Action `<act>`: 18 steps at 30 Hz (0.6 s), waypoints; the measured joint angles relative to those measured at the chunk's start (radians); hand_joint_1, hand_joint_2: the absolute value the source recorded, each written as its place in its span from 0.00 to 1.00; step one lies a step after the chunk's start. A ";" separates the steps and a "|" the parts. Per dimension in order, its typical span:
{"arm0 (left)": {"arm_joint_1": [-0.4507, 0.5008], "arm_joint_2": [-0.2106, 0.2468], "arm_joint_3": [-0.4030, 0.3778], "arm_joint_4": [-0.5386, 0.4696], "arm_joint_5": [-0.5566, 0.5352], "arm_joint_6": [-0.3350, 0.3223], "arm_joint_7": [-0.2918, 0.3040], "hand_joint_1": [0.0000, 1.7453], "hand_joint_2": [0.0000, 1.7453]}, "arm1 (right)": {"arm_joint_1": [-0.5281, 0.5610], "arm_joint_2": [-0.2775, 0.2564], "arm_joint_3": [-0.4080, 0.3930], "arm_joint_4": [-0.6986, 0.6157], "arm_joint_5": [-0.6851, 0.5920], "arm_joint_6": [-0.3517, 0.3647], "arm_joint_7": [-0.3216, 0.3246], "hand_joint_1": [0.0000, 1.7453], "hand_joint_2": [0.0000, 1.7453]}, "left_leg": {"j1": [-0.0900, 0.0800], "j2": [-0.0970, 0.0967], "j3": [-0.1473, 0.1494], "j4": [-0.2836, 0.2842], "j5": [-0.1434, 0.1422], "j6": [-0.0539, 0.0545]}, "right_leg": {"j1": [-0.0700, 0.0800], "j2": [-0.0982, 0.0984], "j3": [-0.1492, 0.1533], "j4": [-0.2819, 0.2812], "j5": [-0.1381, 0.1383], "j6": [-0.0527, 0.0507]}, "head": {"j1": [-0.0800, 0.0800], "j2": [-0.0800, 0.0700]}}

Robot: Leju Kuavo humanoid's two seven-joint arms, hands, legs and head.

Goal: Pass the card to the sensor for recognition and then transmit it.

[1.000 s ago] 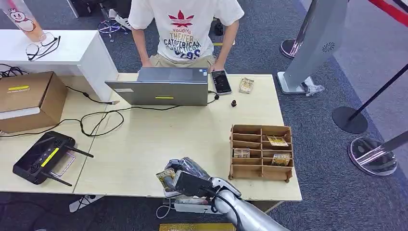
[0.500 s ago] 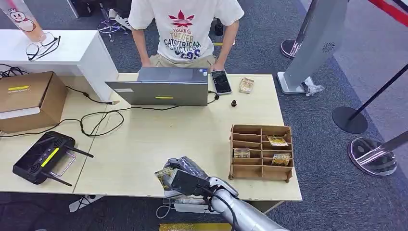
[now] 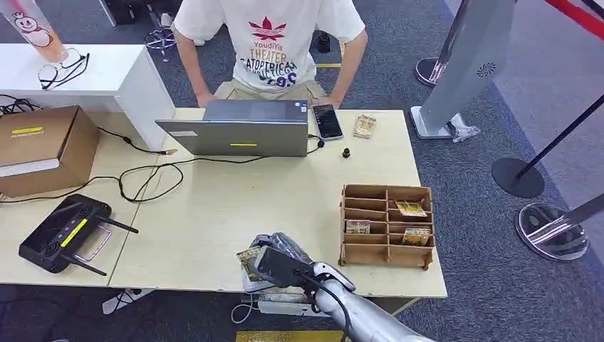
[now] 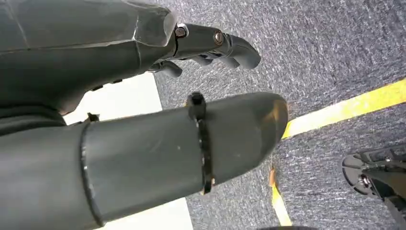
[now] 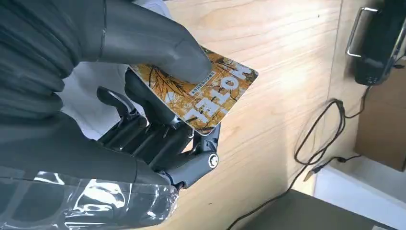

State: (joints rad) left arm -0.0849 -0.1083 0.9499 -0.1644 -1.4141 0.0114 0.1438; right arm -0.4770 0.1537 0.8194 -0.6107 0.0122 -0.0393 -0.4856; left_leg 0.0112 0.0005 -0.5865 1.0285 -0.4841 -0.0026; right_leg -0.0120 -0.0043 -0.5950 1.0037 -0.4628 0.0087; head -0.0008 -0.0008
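My right hand [image 3: 279, 261] hovers over the table's near edge and pinches a yellow-orange hotel card [image 5: 206, 93] between thumb and fingers; the card's edge [image 3: 248, 259] pokes out to the hand's left. A phone [image 3: 327, 121] lies beside the laptop [image 3: 238, 128] at the far side, in front of a person in a white T-shirt [image 3: 269, 43]. A wooden card rack [image 3: 387, 226] with more cards stands to the right of my hand. My left hand [image 4: 210, 45] hangs over grey carpet, fingers loosely apart and holding nothing.
A black remote controller [image 3: 64, 232] lies at the near left, a cardboard box [image 3: 43, 147] behind it, with cables [image 3: 149, 174] trailing across the table. Another card [image 3: 365, 126] lies at the far edge. Stanchion bases [image 3: 518, 177] stand on the carpet to the right.
My right hand with the card has shifted slightly to the right along the near edge. The person has spread their elbows wider, hands still at the table edge by the laptop.
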 joint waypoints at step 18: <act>0.000 -0.005 0.000 0.000 -0.003 0.002 0.000 0.00 0.00 | -0.013 0.002 -0.030 0.044 -0.015 -0.010 -0.015 1.00 1.00 | 0.000 0.000 0.000 0.000 0.000 0.000 | 0.000 0.000 0.000 0.000 0.000 0.000 | 0.000 0.000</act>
State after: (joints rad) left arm -0.0850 -0.1133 0.9499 -0.1640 -1.4172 0.0137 0.1434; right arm -0.4897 0.1556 0.7897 -0.5665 -0.0030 -0.0492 -0.5005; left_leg 0.0112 0.0005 -0.5864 1.0285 -0.4842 -0.0026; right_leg -0.0120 -0.0043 -0.5950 1.0037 -0.4628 0.0087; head -0.0008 -0.0008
